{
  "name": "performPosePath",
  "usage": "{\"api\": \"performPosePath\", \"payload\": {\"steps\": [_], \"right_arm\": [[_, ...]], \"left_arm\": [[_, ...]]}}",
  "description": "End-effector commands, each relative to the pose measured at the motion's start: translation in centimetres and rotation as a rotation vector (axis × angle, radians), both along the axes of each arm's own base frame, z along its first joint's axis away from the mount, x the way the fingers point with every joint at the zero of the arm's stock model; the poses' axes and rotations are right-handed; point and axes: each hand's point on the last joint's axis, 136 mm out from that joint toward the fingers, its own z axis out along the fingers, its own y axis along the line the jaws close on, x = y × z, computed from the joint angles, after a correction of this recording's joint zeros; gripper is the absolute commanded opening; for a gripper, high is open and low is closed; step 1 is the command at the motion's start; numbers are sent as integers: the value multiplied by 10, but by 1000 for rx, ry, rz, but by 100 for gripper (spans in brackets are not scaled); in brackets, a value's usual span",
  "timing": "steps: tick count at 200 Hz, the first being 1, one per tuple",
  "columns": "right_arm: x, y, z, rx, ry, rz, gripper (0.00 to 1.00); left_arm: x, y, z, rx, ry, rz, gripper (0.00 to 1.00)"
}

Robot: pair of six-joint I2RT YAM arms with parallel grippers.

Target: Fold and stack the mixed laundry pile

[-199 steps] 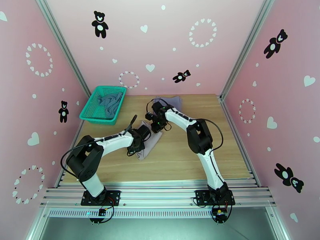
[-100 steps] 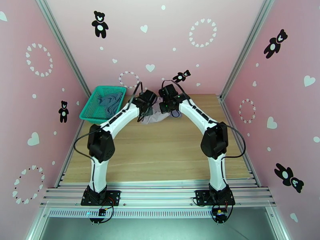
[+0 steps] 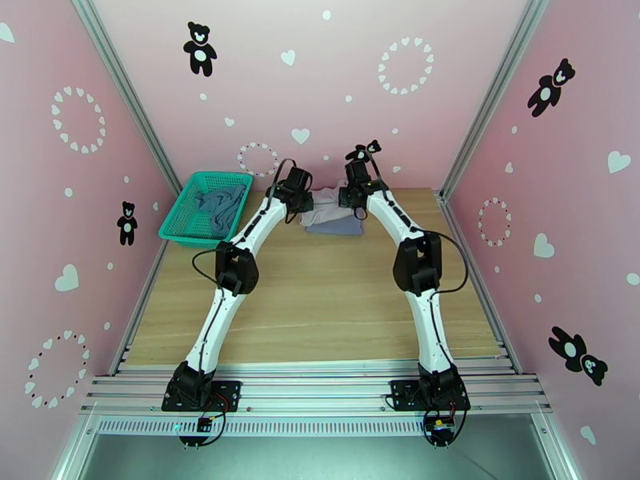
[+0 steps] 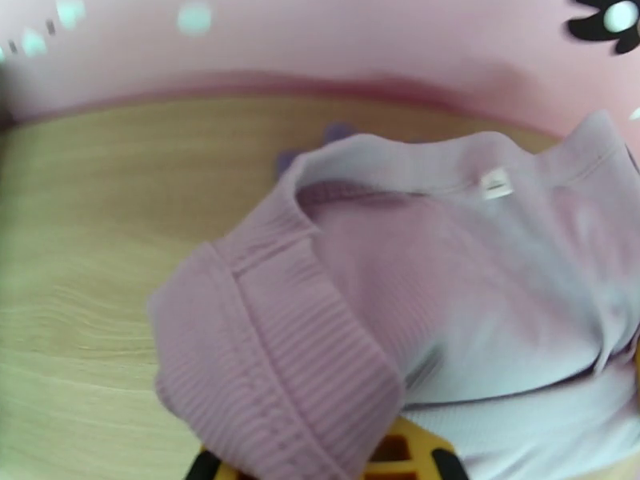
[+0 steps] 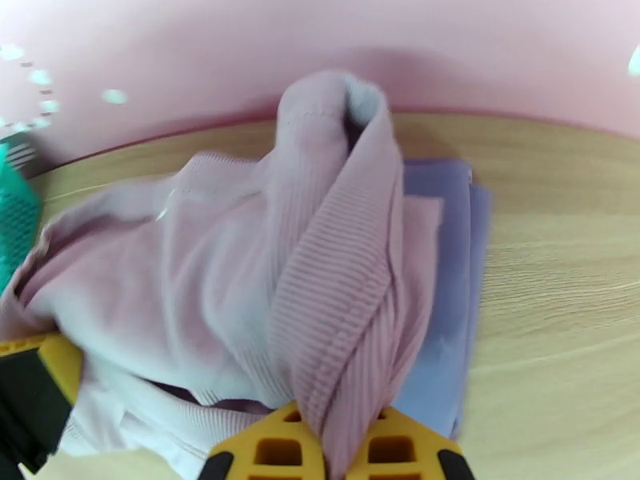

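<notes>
The pale mauve garment [image 3: 324, 203] hangs between my two grippers at the table's far edge. My left gripper [image 3: 302, 202] is shut on its left ribbed hem [image 4: 272, 354]; yellow fingers [image 4: 408, 454] peek out under the cloth. My right gripper [image 3: 352, 197] is shut on a bunched ribbed fold [image 5: 344, 298] between its yellow fingertips [image 5: 276, 450]. Under the mauve garment lies the folded grey-lavender garment [image 3: 338, 226], flat on the wood [image 5: 452, 258]. The grey-blue top [image 3: 220, 203] lies crumpled in the green basket.
The green mesh basket [image 3: 180, 226] stands at the table's far left corner, its edge showing in the right wrist view [image 5: 12, 226]. The pink back wall [image 3: 320, 98] rises just behind both grippers. Bare wooden table [image 3: 320, 306] stretches toward the arm bases.
Both arms have stretched from mid-table to the far edge, carrying the mauve garment with them. It now hangs over the folded grey-lavender garment.
</notes>
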Motion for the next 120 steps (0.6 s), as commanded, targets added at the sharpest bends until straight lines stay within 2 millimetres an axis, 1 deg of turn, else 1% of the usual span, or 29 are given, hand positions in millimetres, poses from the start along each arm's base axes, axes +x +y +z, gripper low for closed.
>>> {"api": "performPosePath", "payload": {"steps": [1,12,24,31,51,65,68,73,74,76,84,91,101,107,112,120], "right_arm": [[9,-17,-14,-22,10,-83,0],[12,-26,-20,-32,12,-106,0],[15,-31,-23,-31,10,-116,0],[16,-34,-25,-32,11,-122,0],[17,-37,-22,-44,-7,-120,0],[17,-41,-21,-62,-13,-125,0],[18,-41,-21,-66,-15,-125,0],[18,-42,-22,-72,-14,-126,0],[18,-42,-22,-72,-15,-126,0],[18,-42,-22,-74,-15,-127,0],[19,-43,-24,-80,-14,-127,0],[18,-43,-28,-87,-7,-126,0],[19,-45,-34,-93,5,-130,0],[18,-45,-38,-96,17,-131,0],[18,-46,-43,-100,29,-132,0],[17,-47,-48,-102,41,-132,6]], "left_arm": [[12,-28,0,-128,-41,-90,0],[16,-32,-9,-141,-44,-95,0],[20,-33,-15,-152,-53,-94,0],[23,-35,-14,-160,-64,-96,0],[27,-39,-11,-180,-90,-103,0],[29,-36,-10,-180,-97,-98,0],[29,-36,-10,-181,-95,-97,1],[30,-34,-10,-179,-94,-93,5],[30,-34,-18,-174,-83,-92,6],[29,-33,-25,-170,-72,-90,8],[29,-30,-32,-164,-59,-83,17],[29,-27,-38,-161,-45,-77,30],[28,-24,-44,-157,-30,-69,45],[28,-22,-46,-153,-24,-64,56],[27,-21,-48,-151,-18,-60,62],[27,-19,-49,-147,-12,-57,71]]}}
